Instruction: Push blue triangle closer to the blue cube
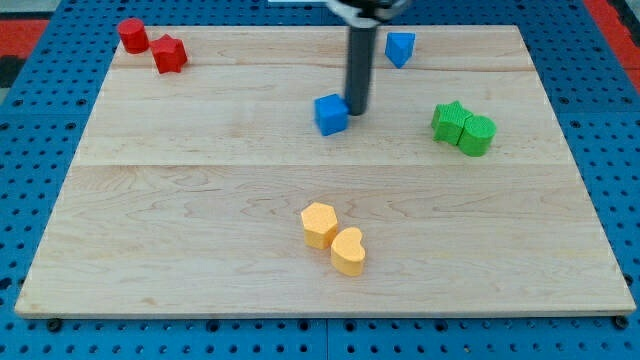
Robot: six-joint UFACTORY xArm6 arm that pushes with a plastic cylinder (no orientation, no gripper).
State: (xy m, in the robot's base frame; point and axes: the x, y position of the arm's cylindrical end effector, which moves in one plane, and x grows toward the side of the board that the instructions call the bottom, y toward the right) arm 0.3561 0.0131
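Note:
The blue triangle (pixel 400 47) lies near the view's top, right of centre. The blue cube (pixel 331 114) sits below and to the left of it, around the middle of the board's upper half. My tip (pixel 357 108) rests on the board right next to the cube's right side, below and left of the triangle. The dark rod rises from the tip straight up out of the view's top.
A red cylinder (pixel 132 35) and a red star-like block (pixel 169 54) sit at the top left. A green star (pixel 451 121) and a green cylinder (pixel 477 134) touch at the right. Two yellow blocks, a hexagon (pixel 319 224) and a heart (pixel 348 250), sit at the bottom centre on the wooden board (pixel 200 200).

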